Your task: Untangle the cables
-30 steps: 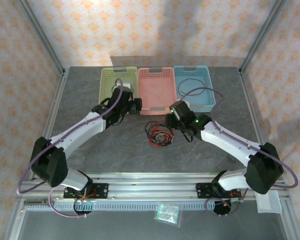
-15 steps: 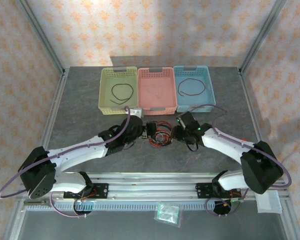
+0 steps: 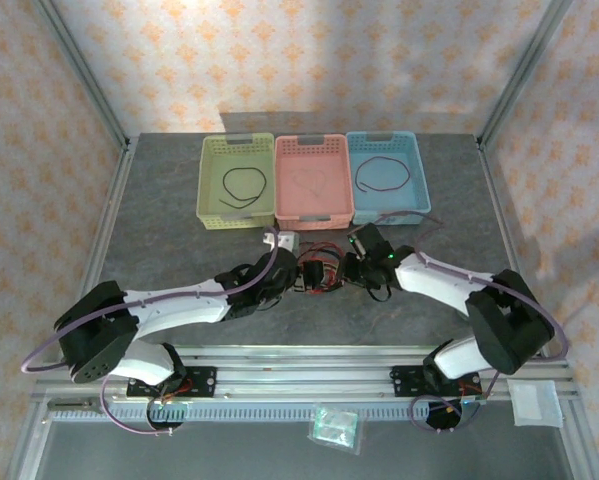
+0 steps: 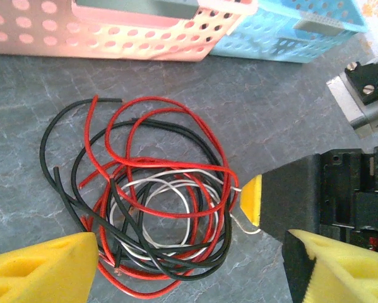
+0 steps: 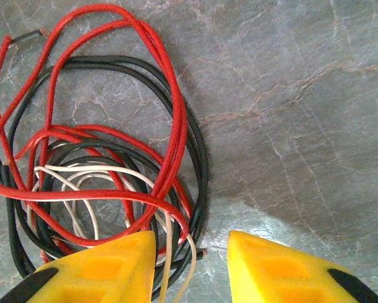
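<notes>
Cables (image 4: 113, 243), tangled: right gripper (image 5: 192, 243) jaws apart astride pale end (image 5: 165, 240), pinch only that; left gripper (image 4: 192, 252), spread, to pin rest

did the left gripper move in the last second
Yes. The left gripper has left the green basket, moving toward the near table edge and rightward, and now sits at the cables.

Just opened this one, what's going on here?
Both arms lean over a tangle of red, black and white cables lying on the table in front of three baskets. The left gripper hangs open above the pile. The right gripper sits at its edge, jaws apart, with white strands between its fingers. Nothing looks gripped yet. The green basket holds one black loop and the blue basket one dark red loop.
</notes>
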